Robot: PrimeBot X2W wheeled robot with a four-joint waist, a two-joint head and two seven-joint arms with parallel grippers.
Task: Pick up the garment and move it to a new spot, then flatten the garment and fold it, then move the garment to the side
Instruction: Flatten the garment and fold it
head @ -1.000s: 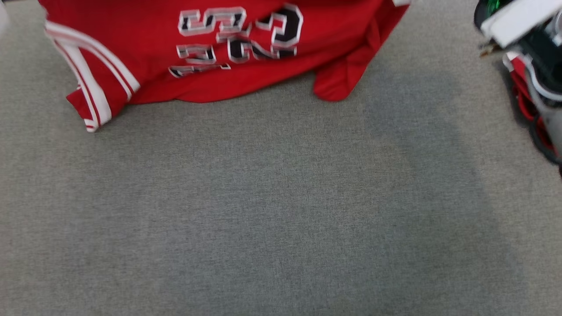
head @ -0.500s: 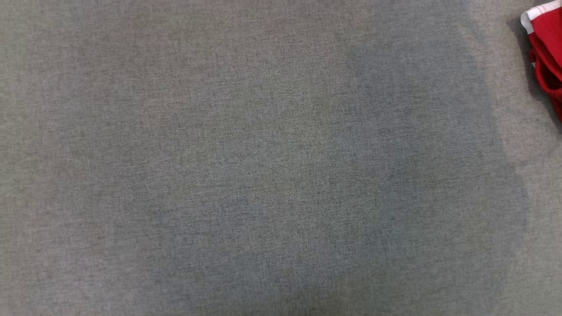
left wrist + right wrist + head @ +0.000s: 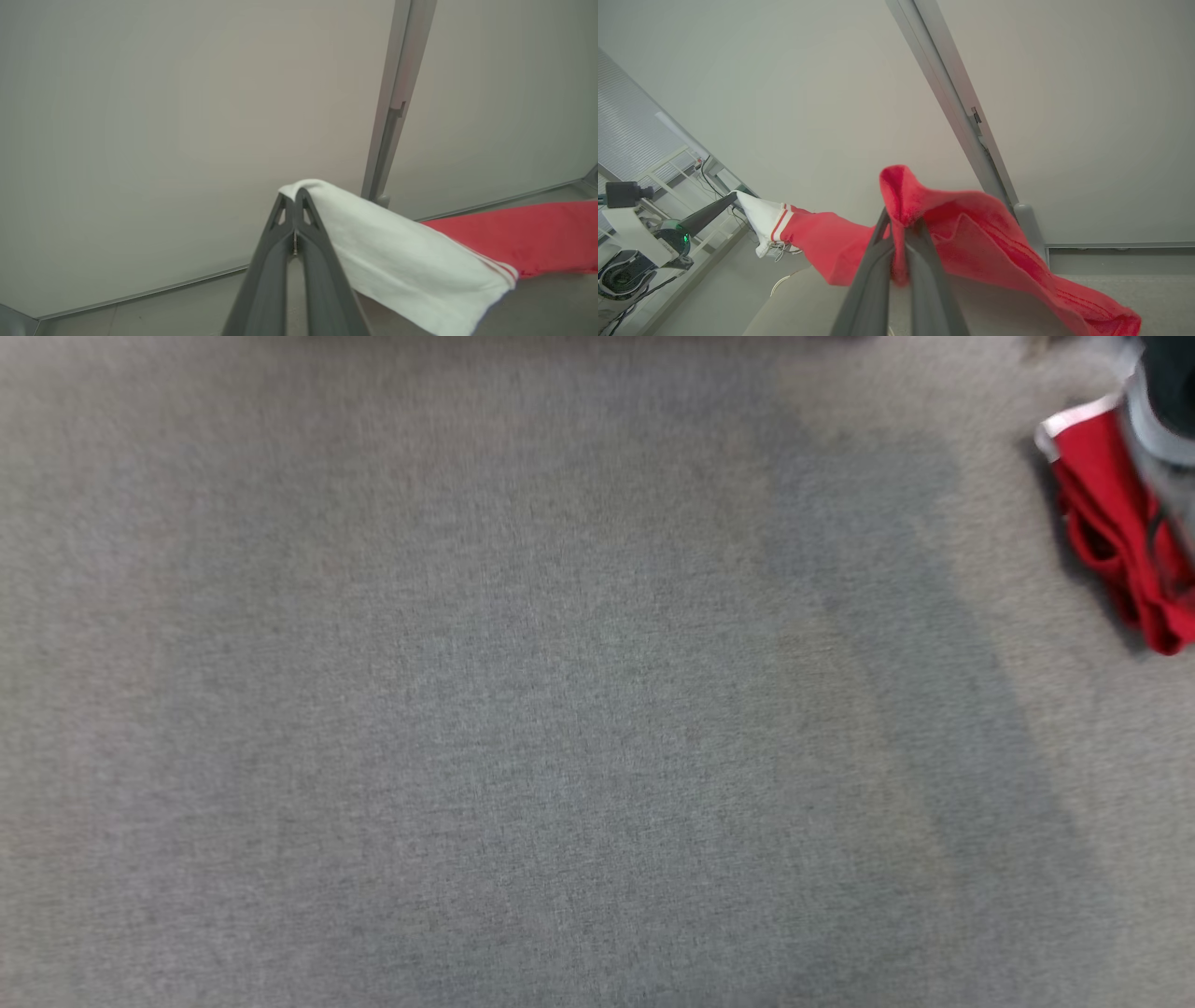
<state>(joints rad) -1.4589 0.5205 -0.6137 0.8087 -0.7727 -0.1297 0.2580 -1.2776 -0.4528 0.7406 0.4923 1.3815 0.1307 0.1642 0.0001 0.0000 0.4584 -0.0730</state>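
Observation:
The garment (image 3: 1111,523) is a red jersey with white trim. In the head view a separate bunched red garment lies at the right edge, on the grey cloth surface (image 3: 467,709). My left gripper (image 3: 295,196) is shut on the garment's white-trimmed edge (image 3: 397,256), which drapes off to the right. My right gripper (image 3: 900,221) is shut on a fold of red fabric (image 3: 971,224) that hangs down on both sides. In the right wrist view the garment stretches left to the left gripper (image 3: 733,196), so it hangs in the air between both grippers.
A pale wall with a grey metal post (image 3: 397,102) stands behind the garment, and the post (image 3: 952,107) also shows in the right wrist view. My left arm's white body (image 3: 626,224) and some cables sit at that view's far left. A dark and pale arm part (image 3: 1162,392) is at the head view's top right.
The head view has shifted: the printed front of the jersey seen a second ago is out of it. The red bunch at the right edge shows larger than half a second ago.

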